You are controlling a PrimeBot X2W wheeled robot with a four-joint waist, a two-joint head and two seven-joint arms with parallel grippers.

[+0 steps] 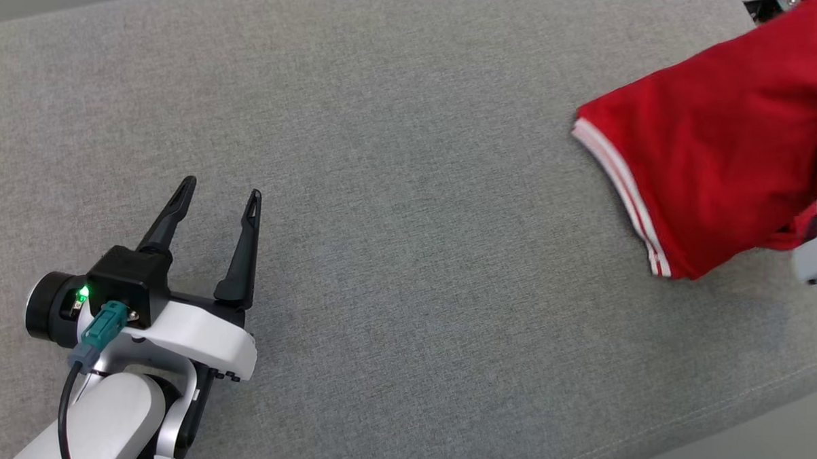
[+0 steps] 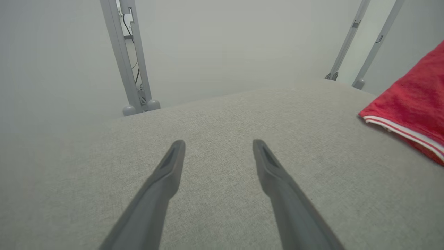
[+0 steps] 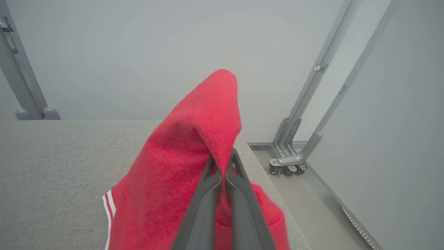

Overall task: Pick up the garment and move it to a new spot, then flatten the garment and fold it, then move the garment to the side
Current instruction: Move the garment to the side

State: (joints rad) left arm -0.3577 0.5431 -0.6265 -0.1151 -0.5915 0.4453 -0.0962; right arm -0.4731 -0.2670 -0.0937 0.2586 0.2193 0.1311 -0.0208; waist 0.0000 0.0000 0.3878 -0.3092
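Right gripper [image 3: 223,160] is clamped on a fold of the red jersey [image 1: 710,165], which hangs lifted over the right end of the desk [image 1: 381,222], striped trim lowest. Left gripper [image 1: 223,192] is spread wide, empty, well apart. Best move: carry it high toward bare centre and lay the trim down first.

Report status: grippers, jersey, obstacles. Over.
Left gripper open, empty, above grey surface. Right gripper shut on jersey, fold pinched and raised. Nothing seen in the way.

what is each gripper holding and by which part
Right gripper pinches the garment by a raised fold of red cloth; left gripper holds nothing, jaws open.
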